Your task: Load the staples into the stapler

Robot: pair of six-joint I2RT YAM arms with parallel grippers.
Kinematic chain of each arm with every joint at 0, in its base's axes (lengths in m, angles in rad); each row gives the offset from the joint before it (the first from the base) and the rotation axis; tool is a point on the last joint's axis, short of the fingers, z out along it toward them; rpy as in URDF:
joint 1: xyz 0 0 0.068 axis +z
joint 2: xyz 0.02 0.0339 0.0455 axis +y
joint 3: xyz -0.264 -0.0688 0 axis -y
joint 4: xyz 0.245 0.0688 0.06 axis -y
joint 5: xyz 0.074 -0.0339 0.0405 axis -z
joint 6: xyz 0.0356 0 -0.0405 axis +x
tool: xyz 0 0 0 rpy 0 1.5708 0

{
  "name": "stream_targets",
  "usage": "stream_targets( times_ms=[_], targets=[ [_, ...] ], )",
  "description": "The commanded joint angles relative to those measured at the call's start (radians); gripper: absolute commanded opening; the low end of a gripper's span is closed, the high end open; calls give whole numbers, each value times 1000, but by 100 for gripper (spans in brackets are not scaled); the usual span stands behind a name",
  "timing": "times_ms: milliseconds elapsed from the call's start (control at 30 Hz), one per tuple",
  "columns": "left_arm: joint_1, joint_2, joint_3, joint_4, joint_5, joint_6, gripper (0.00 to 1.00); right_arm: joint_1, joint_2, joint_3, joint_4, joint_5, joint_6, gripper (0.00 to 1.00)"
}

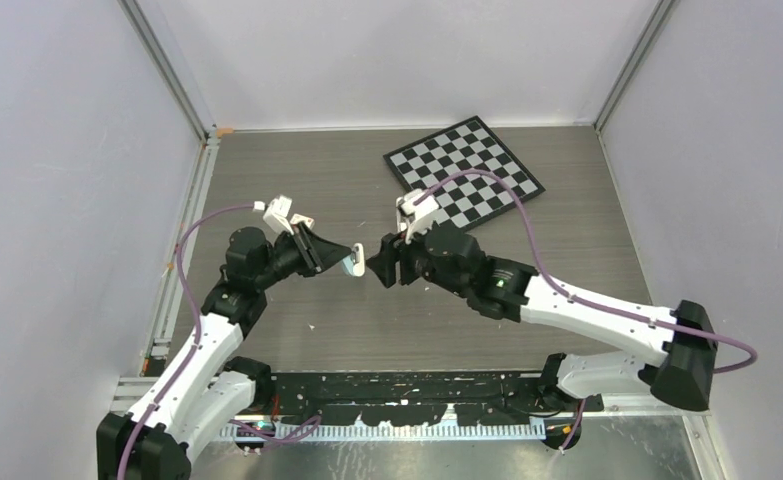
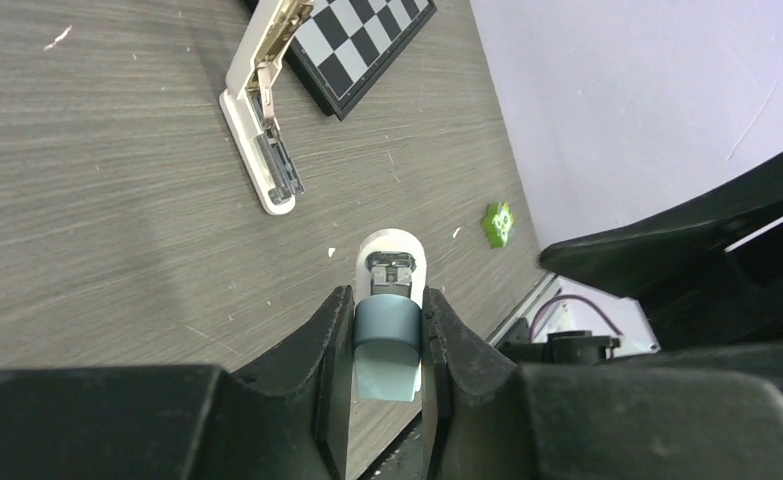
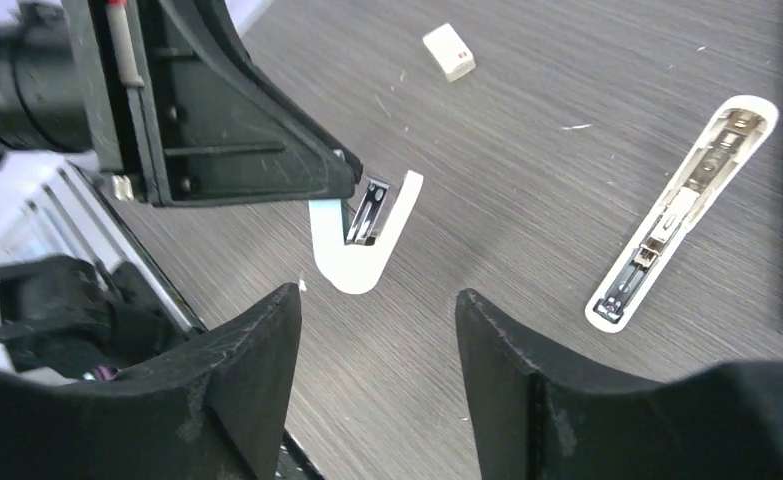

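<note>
One small white stapler (image 2: 389,262) with a pale blue-teal part, hinged open, sits pinched in the left gripper (image 2: 388,297) above a grey wood-grain table (image 1: 297,170); the right gripper (image 3: 377,300) faces it, jaws spread wide.

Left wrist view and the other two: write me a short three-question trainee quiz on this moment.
1. True or false: the left tool is shut on a stapler.
2. The right tool is: A open, B shut on the stapler, C out of view.
3. Fill in: a second stapler, opened, lies on the table beside the ____.
Key: 1 true; 2 A; 3 checkerboard.
</note>
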State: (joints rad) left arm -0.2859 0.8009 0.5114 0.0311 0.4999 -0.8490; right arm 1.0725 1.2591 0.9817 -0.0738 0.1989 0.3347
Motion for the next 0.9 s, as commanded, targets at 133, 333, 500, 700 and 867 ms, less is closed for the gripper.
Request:
stream_targets(
  times_ms=[133, 333, 500, 700, 867],
  targets=[
    [-101, -5, 137, -126, -35, 377, 0, -27, -32, 95, -167, 112, 253, 50],
    [-200, -11, 154, -140, -134, 538, 0, -43, 27, 180, -259, 86, 438, 51],
    [-222, -8, 169, -153, -150, 599, 0, -79, 46, 173, -252, 54, 543, 50],
    [-223, -14, 167, -130, -131, 599, 0, -105, 89, 153, -219, 4, 581, 50],
    [-223, -9, 143, -77, -114, 557, 0, -111, 120, 152, -170, -38, 587, 48]
  ],
)
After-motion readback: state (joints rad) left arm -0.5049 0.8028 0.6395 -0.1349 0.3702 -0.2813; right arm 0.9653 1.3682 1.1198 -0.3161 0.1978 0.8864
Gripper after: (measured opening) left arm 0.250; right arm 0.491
